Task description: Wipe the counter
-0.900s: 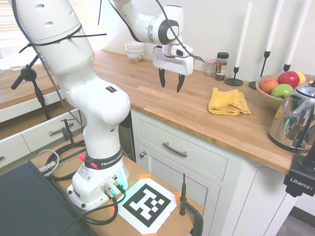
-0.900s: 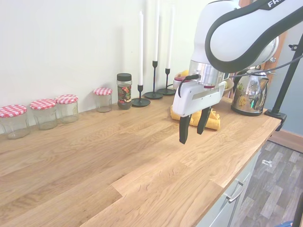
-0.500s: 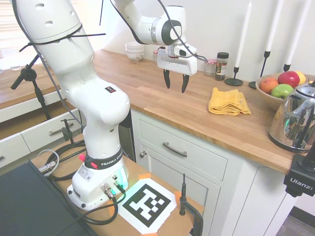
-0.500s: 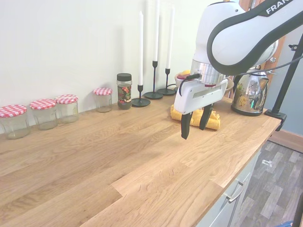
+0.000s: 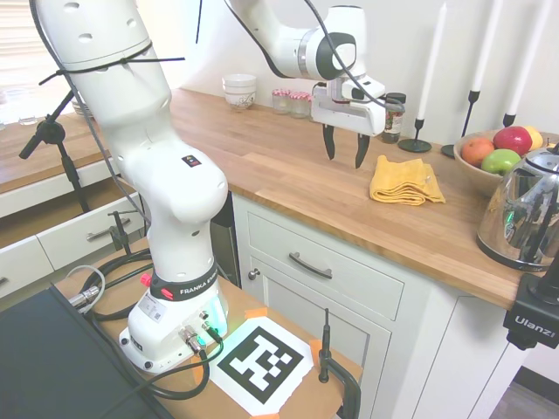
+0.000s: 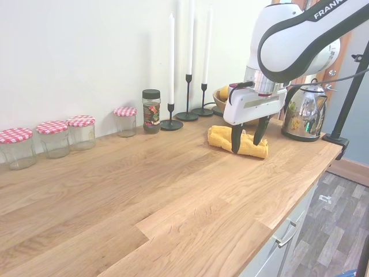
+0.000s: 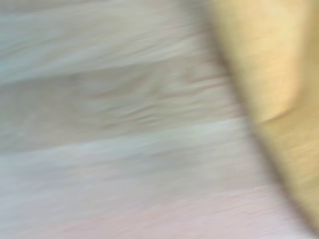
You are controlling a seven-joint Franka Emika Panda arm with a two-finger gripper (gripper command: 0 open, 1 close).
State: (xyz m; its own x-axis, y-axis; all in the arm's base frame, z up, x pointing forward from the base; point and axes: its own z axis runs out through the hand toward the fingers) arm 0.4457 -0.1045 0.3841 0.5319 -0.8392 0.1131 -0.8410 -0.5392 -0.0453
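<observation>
1. The gripper [image 5: 346,155] hangs above the desk [image 5: 288,170] with its two dark fingers pointing down and spread apart, fully open. It holds nothing, and I see nothing between the fingers.
2. In the first exterior view the gripper is just beside the yellow cloth [image 5: 405,182], at about 10 o'clock from it, and does not touch it.
3. In the second exterior view the fingers stand in front of the yellow cloth [image 6: 237,142]; from there I cannot tell if they touch it.
4. The wrist view is blurred. It shows the pale wood of the desk [image 7: 114,124] and the yellow cloth [image 7: 269,79] at one side.
5. The desk is a long brown wooden top on white cabinets. The cloth lies folded on it, about midway between the front edge and the wall.
6. At 2 o'clock from the cloth stands a fruit bowl [image 5: 498,155], and at 3 o'clock a shiny kettle [image 5: 524,214].
7. Near the wall stand a dark spice jar [image 6: 151,111], three candlesticks [image 6: 187,98], and jars with red checked lids [image 6: 52,138].
</observation>
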